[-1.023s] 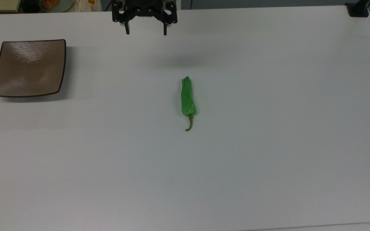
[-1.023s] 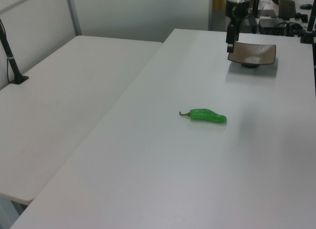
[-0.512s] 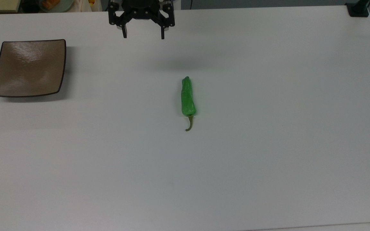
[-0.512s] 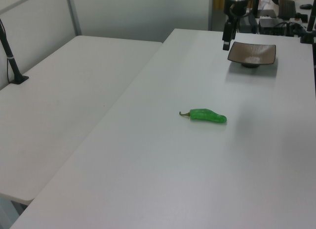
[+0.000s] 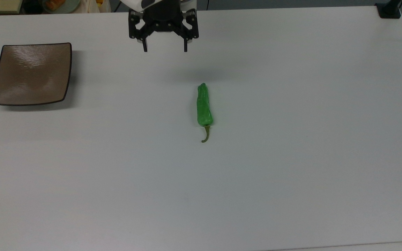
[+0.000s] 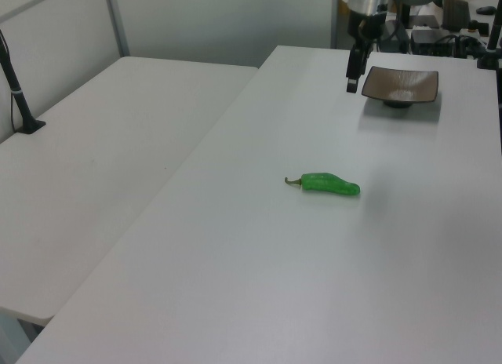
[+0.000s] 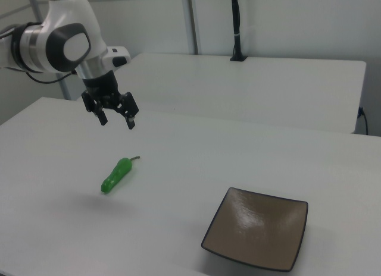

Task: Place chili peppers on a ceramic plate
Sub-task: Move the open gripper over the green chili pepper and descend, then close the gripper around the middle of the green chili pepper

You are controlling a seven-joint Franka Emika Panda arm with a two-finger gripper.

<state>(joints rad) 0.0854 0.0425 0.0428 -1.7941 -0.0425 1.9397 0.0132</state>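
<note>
Hand (image 5: 165, 50) (fingers spread, gripping nothing) hangs above the white worktop (image 5: 291, 157), apart from the chili pepper (image 5: 204, 106). Pepper lies flat mid-worktop, stem toward the top view's bottom; ceramic plate (image 5: 30, 73) sits well apart at the top view's left, w/ nothing on it.

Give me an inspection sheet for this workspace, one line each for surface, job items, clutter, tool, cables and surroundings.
Surface: white table, nothing spilled on it.
Job items: green pepper lies flat mid-table, stem toward the top view's bottom; brown square plate sits at the top view's left, nothing on it, well apart from the pepper.
Clutter: nothing seen on the table.
Tool: tool hangs open above the table, holding nothing, between plate and pepper in the top view.
Cables: a dark cable trails behind the arm in the right view.
Surroundings: second white table alongside; black post standing on it.
</note>
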